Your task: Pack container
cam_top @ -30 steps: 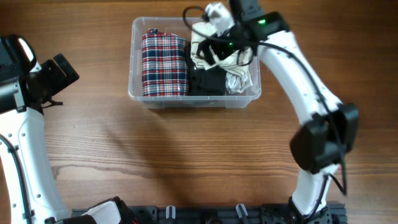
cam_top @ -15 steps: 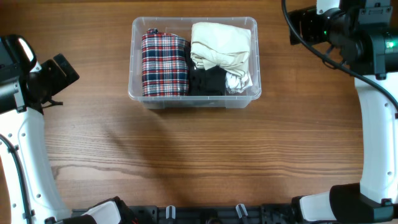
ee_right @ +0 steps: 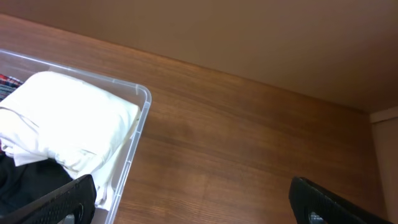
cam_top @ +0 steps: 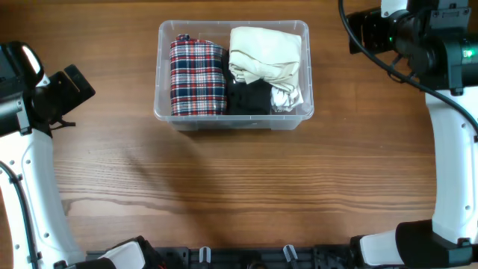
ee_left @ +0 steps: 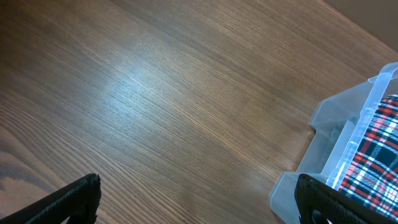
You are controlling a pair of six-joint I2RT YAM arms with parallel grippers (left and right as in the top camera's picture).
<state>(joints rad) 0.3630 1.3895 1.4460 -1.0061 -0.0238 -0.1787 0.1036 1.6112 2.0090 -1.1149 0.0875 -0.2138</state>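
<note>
Overhead, the container, a clear plastic bin with a rounded rim, sits on the wooden table, in the half farthest from the arm bases and about midway between the two arms. One long side faces the robot. A folded plaid garment in red, white and navy fills the bin's left part. To its right, a folded cream garment lies against the far wall and overlaps a black garment nearer the front wall. In the near right corner a small, shiny pale scrap touches both; what it is cannot be told.

The left gripper hangs over bare wood well to the left of the bin. Its two dark fingers are spread wide, with nothing between them. From its wrist camera, only a corner of the bin and a strip of plaid show at the right edge.

The right gripper is up beyond the bin's right end, near the table's far right corner and apart from the plastic. Its fingers likewise stand wide apart and hold nothing. Its camera looks across the bin's rim to the cream garment inside, with a plain tan wall rising behind the table edge.
</note>
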